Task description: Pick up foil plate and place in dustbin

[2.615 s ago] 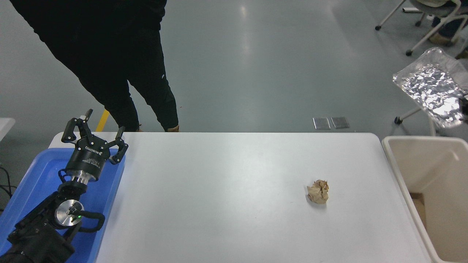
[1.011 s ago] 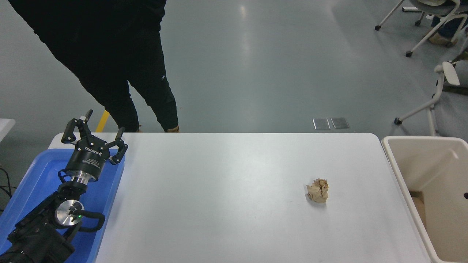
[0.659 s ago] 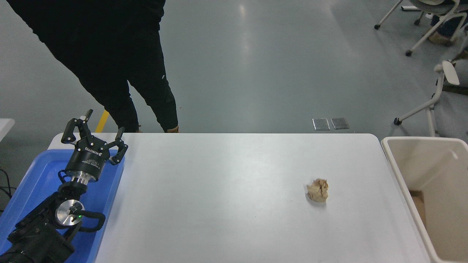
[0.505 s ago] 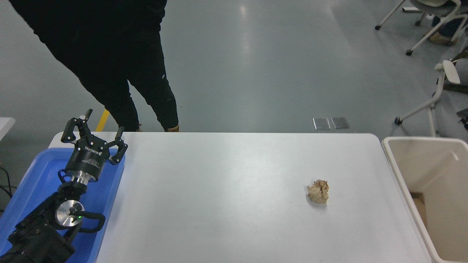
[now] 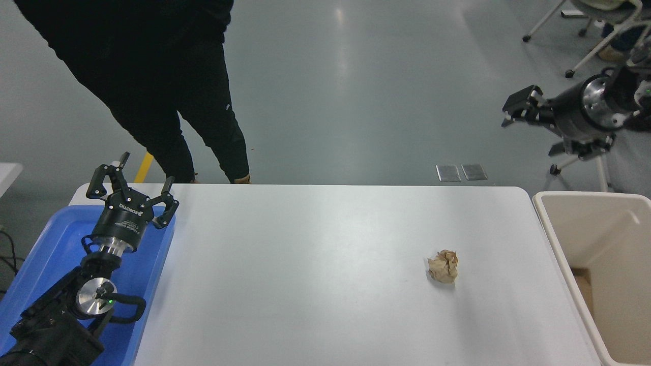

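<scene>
The foil plate is out of view. The beige dustbin (image 5: 543,213) stands against the table's right edge, and the part of its inside that shows holds only a brown scrap low on its wall. My right gripper (image 5: 509,110) hangs high at the upper right, beyond the table's far corner and above the floor, pointing left; nothing shows in it. My left gripper (image 5: 133,179) is parked open over the blue tray at the lower left.
A crumpled brown paper ball (image 5: 443,266) lies on the white table (image 5: 315,264) right of centre. The blue tray (image 5: 35,254) sits on the left edge. A person in black (image 5: 152,76) stands at the far left side. Chair legs (image 5: 580,157) stand behind the dustbin.
The foil plate, held high at the upper right 2.6 s ago, is gone from view. My right arm has swung into view at the upper right. The left arm and the paper ball have not moved.
</scene>
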Controlling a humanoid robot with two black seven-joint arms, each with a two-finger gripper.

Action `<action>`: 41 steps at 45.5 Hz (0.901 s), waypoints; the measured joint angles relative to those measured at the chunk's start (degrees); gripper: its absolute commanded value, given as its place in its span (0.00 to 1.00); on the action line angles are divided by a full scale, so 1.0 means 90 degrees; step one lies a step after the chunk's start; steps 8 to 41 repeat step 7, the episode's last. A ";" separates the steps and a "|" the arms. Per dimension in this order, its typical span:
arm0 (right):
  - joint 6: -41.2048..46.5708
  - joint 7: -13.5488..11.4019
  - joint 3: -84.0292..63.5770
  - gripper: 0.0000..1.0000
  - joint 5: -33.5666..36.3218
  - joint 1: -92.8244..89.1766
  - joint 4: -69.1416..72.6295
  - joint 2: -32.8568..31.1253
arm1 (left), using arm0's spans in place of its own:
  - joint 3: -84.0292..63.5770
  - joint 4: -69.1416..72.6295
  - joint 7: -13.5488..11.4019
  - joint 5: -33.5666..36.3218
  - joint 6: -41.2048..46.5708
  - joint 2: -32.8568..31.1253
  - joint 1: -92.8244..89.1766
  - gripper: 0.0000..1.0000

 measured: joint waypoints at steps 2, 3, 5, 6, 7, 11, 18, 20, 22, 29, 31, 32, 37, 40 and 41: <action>0.0219 -0.0004 -0.0015 1.00 -0.0013 0.0200 0.0207 0.0003 | 0.0000 0.0000 0.0001 0.0002 0.0000 0.0001 0.0000 0.98; 0.0358 -0.0007 -0.0025 1.00 -0.0020 0.0327 0.0336 -0.0004 | 0.0000 -0.0001 0.0001 0.0001 0.0000 0.0001 0.0000 0.98; 0.0494 -0.0009 -0.0031 1.00 -0.0025 0.0444 0.0457 -0.0018 | 0.0000 0.0000 0.0000 0.0002 0.0000 0.0001 0.0001 0.98; 0.0579 -0.0013 -0.0038 1.00 -0.0029 0.0512 0.0532 -0.0031 | 0.0000 0.0000 0.0000 0.0000 0.0000 0.0001 0.0001 0.98; 0.0677 -0.0012 -0.0040 1.00 -0.0030 0.0598 0.0615 -0.0047 | 0.0000 0.0000 0.0000 0.0001 0.0000 0.0002 0.0003 0.98; 0.0677 -0.0012 -0.0040 1.00 -0.0030 0.0598 0.0615 -0.0047 | 0.0000 0.0000 0.0000 0.0001 0.0000 0.0002 0.0003 0.98; 0.0677 -0.0012 -0.0040 1.00 -0.0030 0.0598 0.0615 -0.0047 | 0.0000 0.0000 0.0000 0.0001 0.0000 0.0002 0.0003 0.98; 0.0677 -0.0012 -0.0040 1.00 -0.0030 0.0598 0.0615 -0.0047 | 0.0000 0.0000 0.0000 0.0001 0.0000 0.0002 0.0003 0.98; 0.0677 -0.0012 -0.0040 1.00 -0.0030 0.0598 0.0615 -0.0047 | 0.0000 0.0000 0.0000 0.0001 0.0000 0.0002 0.0003 0.98; 0.0677 -0.0012 -0.0040 1.00 -0.0030 0.0598 0.0615 -0.0047 | 0.0000 0.0000 0.0000 0.0001 0.0000 0.0002 0.0003 0.98; 0.0677 -0.0012 -0.0040 1.00 -0.0030 0.0598 0.0615 -0.0047 | 0.0000 0.0000 0.0000 0.0001 0.0000 0.0002 0.0003 0.98; 0.0677 -0.0012 -0.0040 1.00 -0.0030 0.0598 0.0615 -0.0047 | 0.0000 0.0000 0.0000 0.0001 0.0000 0.0002 0.0003 0.98; 0.0677 -0.0012 -0.0040 1.00 -0.0030 0.0598 0.0615 -0.0047 | 0.0000 0.0000 0.0000 0.0001 0.0000 0.0002 0.0003 0.98; 0.0677 -0.0012 -0.0040 1.00 -0.0030 0.0598 0.0615 -0.0047 | 0.0000 0.0000 0.0000 0.0001 0.0000 0.0002 0.0003 0.98; 0.0677 -0.0012 -0.0040 1.00 -0.0030 0.0598 0.0615 -0.0047 | 0.0000 0.0000 0.0000 0.0001 0.0000 0.0002 0.0003 0.98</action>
